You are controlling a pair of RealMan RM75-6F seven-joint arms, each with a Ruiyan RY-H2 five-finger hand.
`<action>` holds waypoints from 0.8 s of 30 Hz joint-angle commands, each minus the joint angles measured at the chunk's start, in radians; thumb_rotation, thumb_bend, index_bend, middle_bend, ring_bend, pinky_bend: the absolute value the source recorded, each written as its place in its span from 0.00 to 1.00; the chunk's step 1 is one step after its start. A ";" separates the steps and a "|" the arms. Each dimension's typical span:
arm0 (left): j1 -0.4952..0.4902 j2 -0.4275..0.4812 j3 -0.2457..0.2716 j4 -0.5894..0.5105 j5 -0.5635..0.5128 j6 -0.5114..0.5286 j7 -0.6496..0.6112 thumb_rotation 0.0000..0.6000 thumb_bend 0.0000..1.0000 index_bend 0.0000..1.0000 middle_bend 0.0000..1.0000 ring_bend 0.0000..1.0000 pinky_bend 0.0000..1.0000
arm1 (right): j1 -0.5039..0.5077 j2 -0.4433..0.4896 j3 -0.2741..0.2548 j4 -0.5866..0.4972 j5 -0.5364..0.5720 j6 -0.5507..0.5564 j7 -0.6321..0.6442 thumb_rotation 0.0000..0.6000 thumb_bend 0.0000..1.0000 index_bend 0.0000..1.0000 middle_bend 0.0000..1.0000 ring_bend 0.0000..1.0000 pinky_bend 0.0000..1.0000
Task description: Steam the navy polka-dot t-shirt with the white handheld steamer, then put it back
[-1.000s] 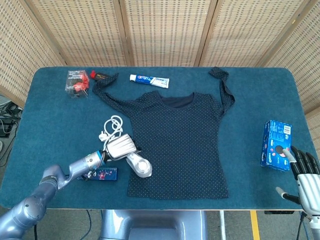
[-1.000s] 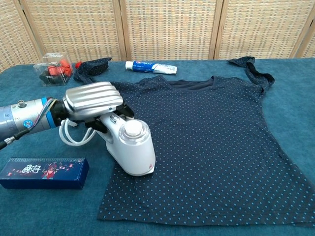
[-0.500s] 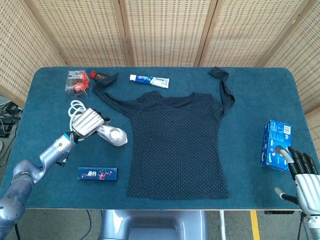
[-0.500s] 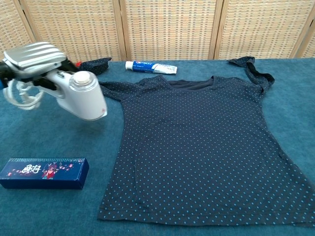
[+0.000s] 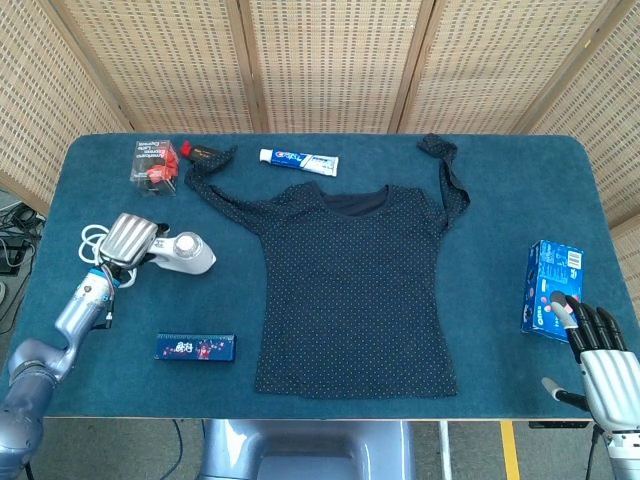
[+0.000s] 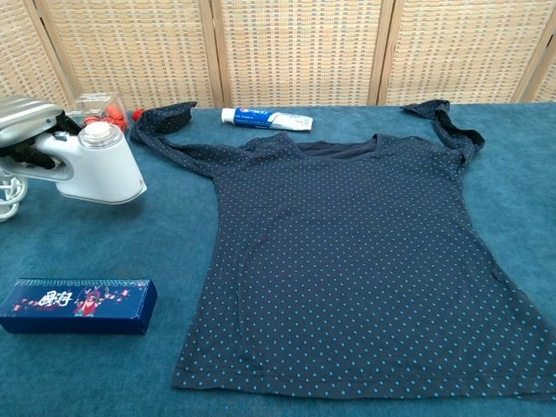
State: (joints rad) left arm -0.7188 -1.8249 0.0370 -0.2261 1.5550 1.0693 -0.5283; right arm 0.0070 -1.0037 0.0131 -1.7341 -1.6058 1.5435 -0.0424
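The navy polka-dot t-shirt (image 5: 355,275) (image 6: 347,252) lies flat in the middle of the blue table, sleeves spread toward the back. The white handheld steamer (image 5: 180,253) (image 6: 94,165) is just above the table left of the shirt, clear of the fabric. My left hand (image 5: 128,238) (image 6: 24,126) grips its handle, with the white cord (image 5: 93,240) coiled behind. My right hand (image 5: 603,360) hangs at the table's front right corner, fingers apart and holding nothing; the chest view does not show it.
A dark blue flat box (image 5: 195,347) (image 6: 76,306) lies at the front left. A toothpaste tube (image 5: 298,160) (image 6: 266,118) and a clear box of red items (image 5: 156,164) (image 6: 95,110) sit at the back. A blue carton (image 5: 552,290) lies at the right.
My left hand has carried the steamer off the shirt's lower left edge and leftward to the table's left side, where the hand still holds it up. The right hand has barely moved.
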 commanded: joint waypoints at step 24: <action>-0.072 0.018 -0.026 -0.149 -0.026 -0.190 0.051 1.00 0.00 0.00 0.00 0.00 0.02 | -0.003 0.009 -0.001 0.001 -0.002 0.008 0.017 1.00 0.00 0.03 0.00 0.00 0.00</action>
State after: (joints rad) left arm -0.7997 -1.8386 0.0099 -0.3336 1.5292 0.8677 -0.4930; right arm 0.0044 -0.9953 0.0119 -1.7326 -1.6078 1.5509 -0.0245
